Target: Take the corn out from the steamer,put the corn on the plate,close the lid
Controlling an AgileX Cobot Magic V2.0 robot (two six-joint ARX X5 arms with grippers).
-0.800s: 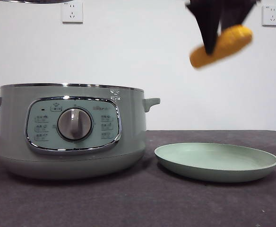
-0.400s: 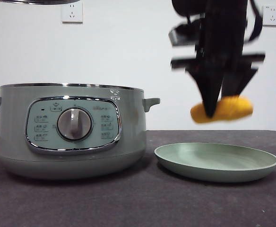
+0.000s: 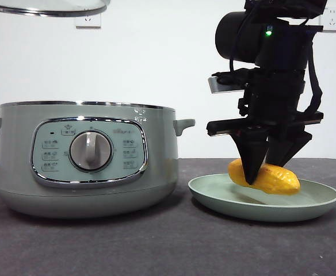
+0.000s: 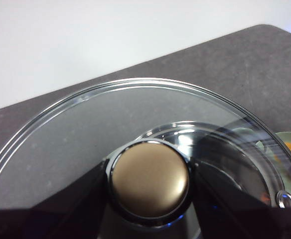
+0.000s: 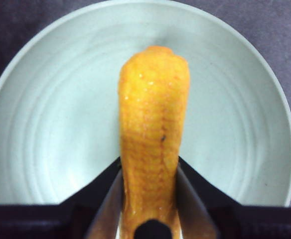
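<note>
Right wrist view shows the right gripper [image 5: 148, 199] with its two black jaws closed narrowly on the near end of the corn [image 5: 154, 129], which points out over the middle of the plate [image 5: 31, 164]. From the front, the corn [image 3: 271, 178] hangs low inside the plate [image 3: 214, 198], just above its floor, with the right gripper [image 3: 266, 169] clamped on it from above. The step in hand is setting the corn on the plate, and it looks almost finished. The next move calls for parting the jaws and lifting straight up, so the rounded corn does not roll. Left of the plate the steamer [image 3: 87, 155] stands open. The left gripper [image 4: 148, 219] grips the lid [image 4: 61, 139] by its knob [image 4: 149, 181], and the lid's rim [image 3: 47, 8] hangs high above the pot, waiting to close it. Half a second ago the corn hung clear above the plate; now it is down in it.
</note>
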